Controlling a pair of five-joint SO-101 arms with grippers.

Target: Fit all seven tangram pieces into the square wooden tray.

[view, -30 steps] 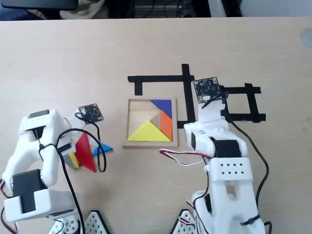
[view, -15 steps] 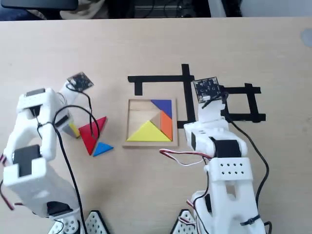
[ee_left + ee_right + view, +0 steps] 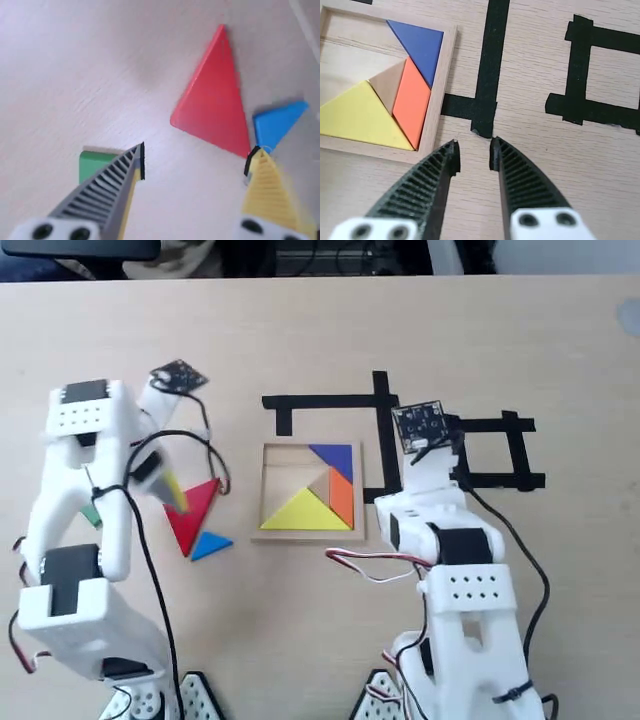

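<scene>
Currently the left hand point(image 3: 197, 152) is released, its grey and yellow fingers spread wide above the tabletop point(image 3: 75, 60) with nothing between them. I place the red triangle point(image 3: 215, 105) lying flat just ahead of the fingertips, nearer the yellow finger. The blue triangle point(image 3: 277, 125) sits just beside that finger's tip, close to the red piece's near corner; I cannot tell whether they touch. The green piece point(image 3: 95, 165) shows partly behind the grey finger.

Risks, in my judgement:
- Closing here would press on two edges that are not parallel, so the red piece may squirt forward out of the grip.
- The yellow finger could catch or shove the blue triangle.
- A thin, flat piece offers little to hold.

Orientation: the red triangle's long edge runs away from the hand on the yellow finger's side. Its square corner points toward the grey finger's side.

The right hand point(image 3: 472, 150) is slightly parted and empty, with the partly filled tray point(image 3: 447, 90) ahead and to one side.
</scene>
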